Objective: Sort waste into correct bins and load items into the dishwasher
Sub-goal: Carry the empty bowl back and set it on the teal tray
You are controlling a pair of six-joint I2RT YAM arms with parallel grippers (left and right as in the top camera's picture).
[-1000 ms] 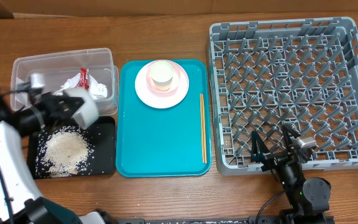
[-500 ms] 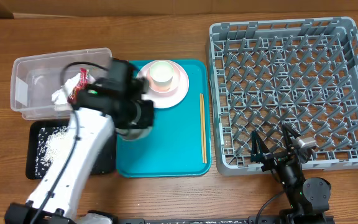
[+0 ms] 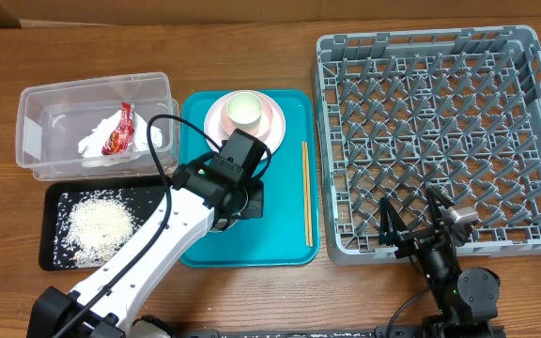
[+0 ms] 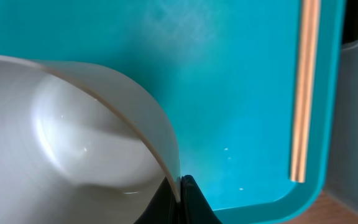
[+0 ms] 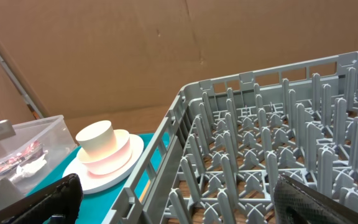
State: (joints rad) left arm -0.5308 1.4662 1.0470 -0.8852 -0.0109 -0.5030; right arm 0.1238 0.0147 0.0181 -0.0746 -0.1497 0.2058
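Bowl (image 4: 73, 143) is clamped by its rim in my left gripper (image 4: 178, 196), now over the teal tray (image 3: 280, 225) instead of the black tray (image 3: 54, 192). It looks empty, so it's probably ready for the rack (image 3: 430, 122), which holds nothing. Rice (image 3: 97, 225) lies in the black tray. The tub (image 3: 36, 141) holds the napkin (image 3: 92, 145) and wrapper (image 3: 118, 131). Plate (image 3: 270, 127), cup (image 3: 242, 108) and chopsticks (image 3: 306, 192) sit on the teal tray. My right gripper (image 3: 409, 218) is spread and idle by the rack.
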